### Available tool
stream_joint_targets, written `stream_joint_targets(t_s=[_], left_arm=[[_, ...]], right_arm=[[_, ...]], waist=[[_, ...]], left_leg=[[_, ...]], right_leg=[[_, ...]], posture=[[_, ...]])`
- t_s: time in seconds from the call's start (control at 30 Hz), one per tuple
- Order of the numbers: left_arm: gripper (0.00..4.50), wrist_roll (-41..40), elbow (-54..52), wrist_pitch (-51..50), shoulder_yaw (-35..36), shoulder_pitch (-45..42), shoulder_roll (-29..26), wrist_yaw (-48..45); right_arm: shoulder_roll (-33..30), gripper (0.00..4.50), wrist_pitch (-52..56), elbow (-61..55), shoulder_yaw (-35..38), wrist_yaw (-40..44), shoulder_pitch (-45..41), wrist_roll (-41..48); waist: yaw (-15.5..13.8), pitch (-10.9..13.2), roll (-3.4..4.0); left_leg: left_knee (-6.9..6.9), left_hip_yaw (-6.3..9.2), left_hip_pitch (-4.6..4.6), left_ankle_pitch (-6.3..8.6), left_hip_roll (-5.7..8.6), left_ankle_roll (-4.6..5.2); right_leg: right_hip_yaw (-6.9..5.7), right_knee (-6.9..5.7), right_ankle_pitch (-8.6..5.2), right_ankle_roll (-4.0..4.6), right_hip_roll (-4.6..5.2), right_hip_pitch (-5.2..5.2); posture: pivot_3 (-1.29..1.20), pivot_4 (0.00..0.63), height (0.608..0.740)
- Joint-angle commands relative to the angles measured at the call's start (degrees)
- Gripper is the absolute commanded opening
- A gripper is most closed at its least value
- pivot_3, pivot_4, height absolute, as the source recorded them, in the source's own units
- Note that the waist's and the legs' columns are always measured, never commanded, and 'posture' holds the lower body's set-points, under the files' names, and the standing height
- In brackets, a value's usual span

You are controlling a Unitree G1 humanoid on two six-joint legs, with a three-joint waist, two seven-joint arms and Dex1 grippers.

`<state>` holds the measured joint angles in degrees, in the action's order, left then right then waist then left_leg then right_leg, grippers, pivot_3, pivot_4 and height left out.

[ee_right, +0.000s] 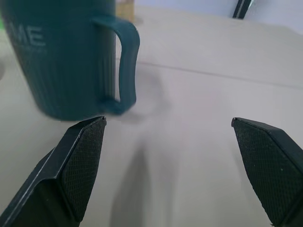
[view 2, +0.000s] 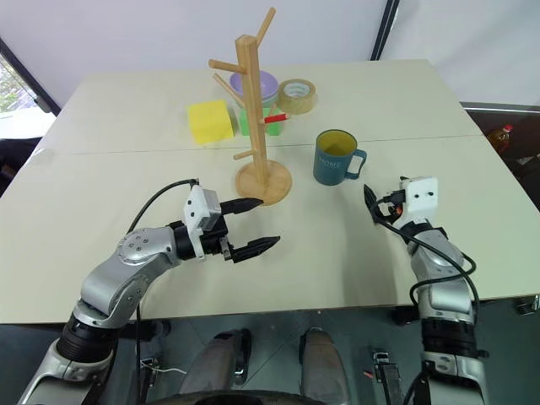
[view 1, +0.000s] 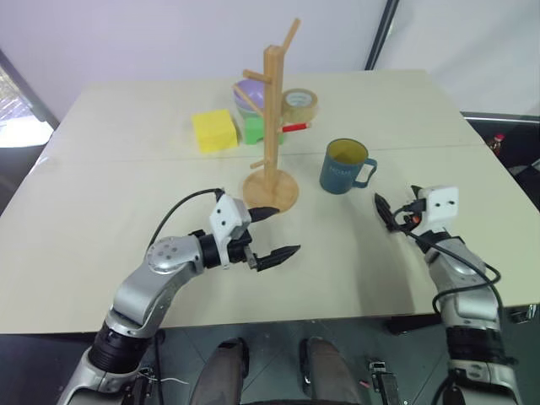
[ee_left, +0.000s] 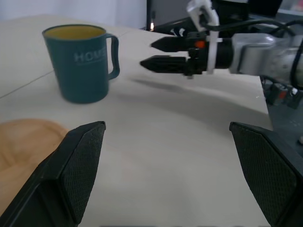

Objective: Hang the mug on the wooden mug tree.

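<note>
Mug (view 1: pixel 344 167) stands upright on the table (view 1: pixel 126 211), just beyond the right gripper (view 1: pixel 386 216), whose fingers are spread and empty; left gripper (view 1: pixel 272 234), fingers spread too, hovers just before the wooden mug tree (view 1: pixel 272 126).

We see bare table (view 1: pixel 354 253) between the right gripper (view 1: pixel 390 218) and the mug (view 1: pixel 344 166); nothing blocks that path. The mug tree (view 1: pixel 272 126) stands just beside the mug, on its handle-free side. Behind the tree crowd a yellow block (view 1: pixel 213 130), bowl (view 1: pixel 247 94) and tape roll (view 1: pixel 300 105).
</note>
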<state>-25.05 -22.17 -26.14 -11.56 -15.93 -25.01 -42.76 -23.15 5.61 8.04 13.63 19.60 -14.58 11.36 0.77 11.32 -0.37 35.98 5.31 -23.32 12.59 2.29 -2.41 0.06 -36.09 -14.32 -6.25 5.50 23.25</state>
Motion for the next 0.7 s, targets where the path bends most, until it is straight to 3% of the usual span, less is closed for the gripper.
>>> stream_joint_targets(t_s=[0.03, 0.7], left_arm=[[4.5, 0.8, 0.0, 0.5, 1.0, -0.7, -0.2, 0.3], [4.5, 0.6, -1.0, 0.8, 3.5, 0.7, 0.7, 3.5]], right_arm=[[1.2, 4.4, -3.2, 3.5, -0.9, -2.2, -3.2, -2.1], [3.0, 4.4, -15.0, 25.4, -3.0, -5.1, -15.6, -5.1]], waist=[[0.0, 0.0, 0.0], [0.2, 0.0, 0.0]], left_leg=[[0.0, 0.0, 0.0, 0.0, 0.0, 0.0], [0.04, -0.12, 0.02, -0.01, 0.01, 0.01]], right_leg=[[0.0, 0.0, 0.0, 0.0, 0.0, 0.01], [0.14, -0.04, 0.03, -0.03, -0.03, 0.02]], posture=[[0.0, 0.15, 0.74], [0.0, 0.15, 0.74]])
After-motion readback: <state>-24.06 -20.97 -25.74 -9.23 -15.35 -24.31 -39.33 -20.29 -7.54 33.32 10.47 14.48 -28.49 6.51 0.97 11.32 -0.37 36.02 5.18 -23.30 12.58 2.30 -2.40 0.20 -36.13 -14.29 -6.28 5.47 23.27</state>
